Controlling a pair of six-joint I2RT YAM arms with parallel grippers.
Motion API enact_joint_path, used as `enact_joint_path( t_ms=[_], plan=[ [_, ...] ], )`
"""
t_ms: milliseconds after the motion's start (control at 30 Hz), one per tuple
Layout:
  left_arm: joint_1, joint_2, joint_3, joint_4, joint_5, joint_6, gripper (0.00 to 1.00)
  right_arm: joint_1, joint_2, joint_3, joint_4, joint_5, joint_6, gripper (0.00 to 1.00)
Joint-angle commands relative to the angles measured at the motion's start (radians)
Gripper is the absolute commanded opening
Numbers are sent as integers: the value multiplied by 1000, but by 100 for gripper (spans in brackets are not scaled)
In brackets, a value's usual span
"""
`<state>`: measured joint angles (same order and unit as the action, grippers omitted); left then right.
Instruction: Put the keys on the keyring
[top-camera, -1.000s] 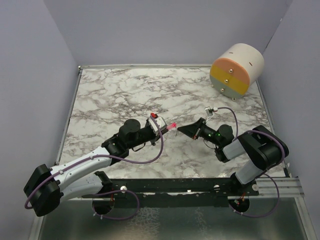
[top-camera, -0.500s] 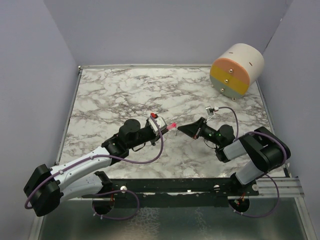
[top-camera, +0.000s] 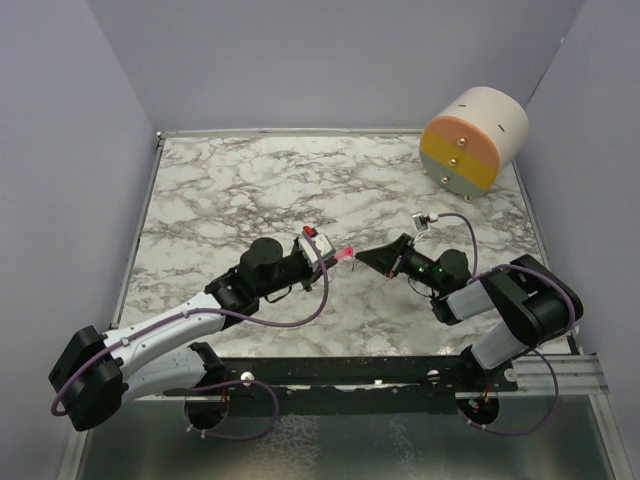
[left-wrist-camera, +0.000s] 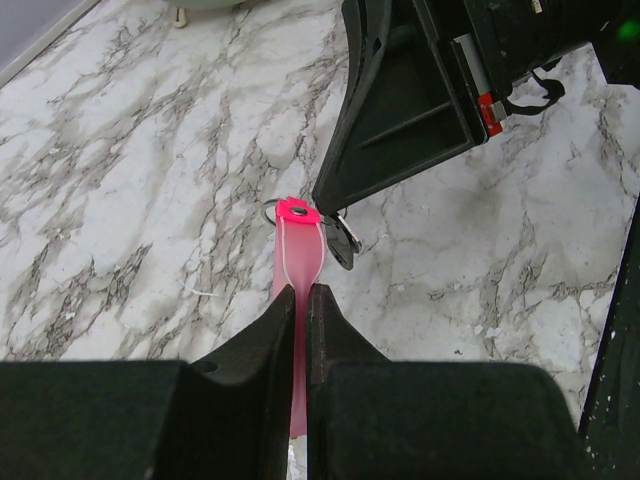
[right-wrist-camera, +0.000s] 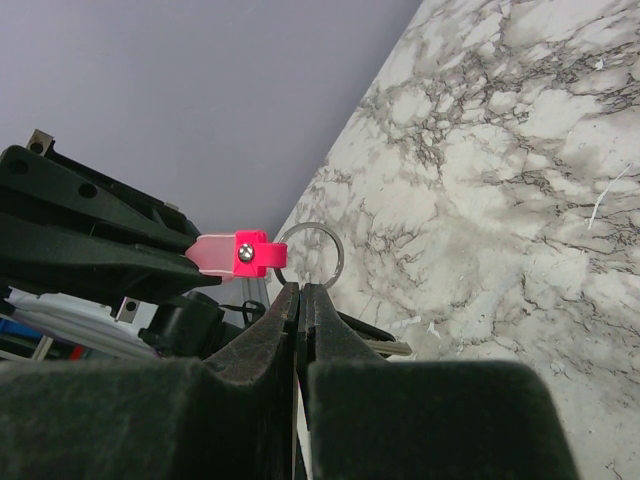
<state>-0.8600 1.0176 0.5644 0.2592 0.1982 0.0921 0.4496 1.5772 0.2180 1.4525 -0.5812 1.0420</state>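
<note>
My left gripper (top-camera: 330, 258) is shut on the pink strip of the keyring (top-camera: 346, 252) and holds it above the marble table. In the left wrist view the strip (left-wrist-camera: 300, 255) runs out from between the fingertips (left-wrist-camera: 302, 290), its red clasp and thin metal ring (left-wrist-camera: 272, 210) at the far end. My right gripper (top-camera: 362, 260) faces it, shut on the small dark key (left-wrist-camera: 342, 240), which sits right beside the clasp. In the right wrist view the ring (right-wrist-camera: 310, 255) stands just past my closed tips (right-wrist-camera: 301, 287), and the key's shaft (right-wrist-camera: 385, 348) sticks out sideways.
A cylinder drum (top-camera: 474, 140) with tan, orange and yellow bands and small knobs lies at the back right corner. Grey walls enclose the marble table (top-camera: 250, 190) on three sides. A black rail (top-camera: 380, 375) runs along the near edge.
</note>
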Motion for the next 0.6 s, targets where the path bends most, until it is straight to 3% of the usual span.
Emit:
enact_joint_path(
  t_ms=[0,567],
  plan=[
    [-6,4,-8,26,34,-2,0,-6,-18,14,267,-9,-7,1],
    [-5,8,-1,35,43,-5,0,-6,5,18,282,-12,-2,1]
  ],
)
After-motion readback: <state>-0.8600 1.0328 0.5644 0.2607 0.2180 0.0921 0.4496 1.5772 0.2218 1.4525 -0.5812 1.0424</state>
